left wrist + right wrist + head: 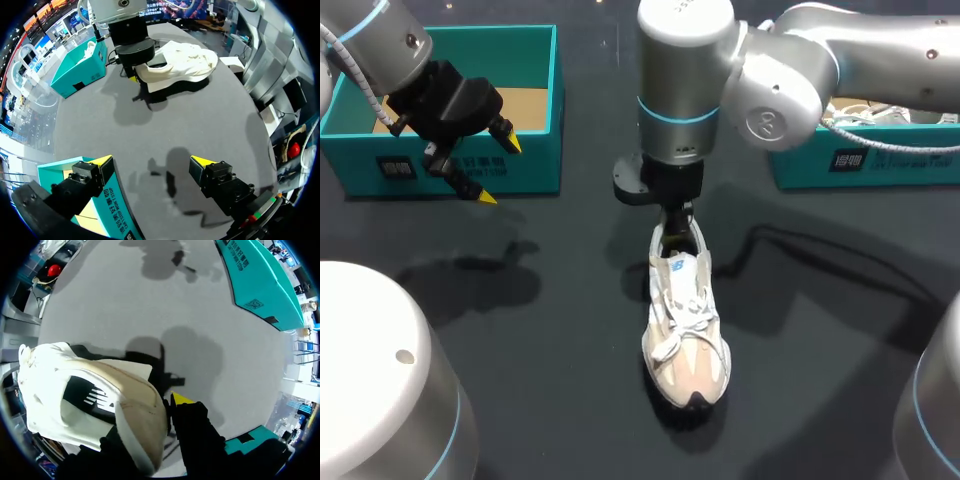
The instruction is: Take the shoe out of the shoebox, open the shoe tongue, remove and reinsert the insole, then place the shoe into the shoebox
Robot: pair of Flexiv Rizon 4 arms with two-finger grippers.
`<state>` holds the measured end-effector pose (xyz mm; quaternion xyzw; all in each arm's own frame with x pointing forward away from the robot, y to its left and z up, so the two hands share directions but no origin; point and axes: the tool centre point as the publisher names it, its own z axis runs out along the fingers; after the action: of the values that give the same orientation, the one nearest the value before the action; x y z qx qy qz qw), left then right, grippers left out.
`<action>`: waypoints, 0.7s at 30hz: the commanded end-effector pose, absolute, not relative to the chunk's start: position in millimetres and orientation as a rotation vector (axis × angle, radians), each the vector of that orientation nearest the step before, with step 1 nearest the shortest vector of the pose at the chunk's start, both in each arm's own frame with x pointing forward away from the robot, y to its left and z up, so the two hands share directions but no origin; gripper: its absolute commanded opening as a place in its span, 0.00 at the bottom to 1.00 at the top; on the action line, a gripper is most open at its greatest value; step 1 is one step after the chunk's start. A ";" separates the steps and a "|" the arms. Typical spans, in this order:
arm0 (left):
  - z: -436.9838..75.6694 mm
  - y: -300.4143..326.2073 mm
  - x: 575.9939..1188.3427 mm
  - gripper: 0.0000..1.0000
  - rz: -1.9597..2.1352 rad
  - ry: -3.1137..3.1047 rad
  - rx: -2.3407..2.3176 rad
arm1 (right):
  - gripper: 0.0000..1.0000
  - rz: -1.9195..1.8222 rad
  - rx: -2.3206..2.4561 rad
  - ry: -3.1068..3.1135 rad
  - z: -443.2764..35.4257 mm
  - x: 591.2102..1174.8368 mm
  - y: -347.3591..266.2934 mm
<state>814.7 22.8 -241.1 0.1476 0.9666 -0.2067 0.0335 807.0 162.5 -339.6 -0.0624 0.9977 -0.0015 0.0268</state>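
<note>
Your shoe [686,325] hangs just above the middle of the table [540,340], heel toward the far edge. The right gripper [675,232] is at that heel, holding it; the left gripper [498,170], spread wide, hangs by the far-left shoebox [542,150], well apart

Right arm [685,80] above shoe [686,322] heel, bare table [550,360] around toe

my left gripper [497,170] spread wide above the shoebox's [538,60] front wall | my right gripper [675,225] clamping the shoe [688,330] at its heel (fingertips mostly hidden) | shoe upright just above dark table [520,310]
</note>
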 end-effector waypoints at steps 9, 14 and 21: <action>-240.9 23.5 813.8 1.00 -0.631 2.973 0.454 | 0.00 -0.133 -0.211 2.992 -218.2 832.9 115.8; -240.9 23.5 813.8 1.00 -0.631 2.973 0.454 | 0.00 -0.133 -0.211 2.992 -218.2 832.9 115.8; -240.9 23.5 813.8 1.00 -0.631 2.973 0.454 | 0.00 -0.133 -0.211 2.992 -218.2 832.9 115.8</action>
<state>814.7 22.9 -241.1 0.1476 0.9666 -0.2067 0.0335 833.1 116.6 -218.6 -0.0698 0.9941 -0.0450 0.0698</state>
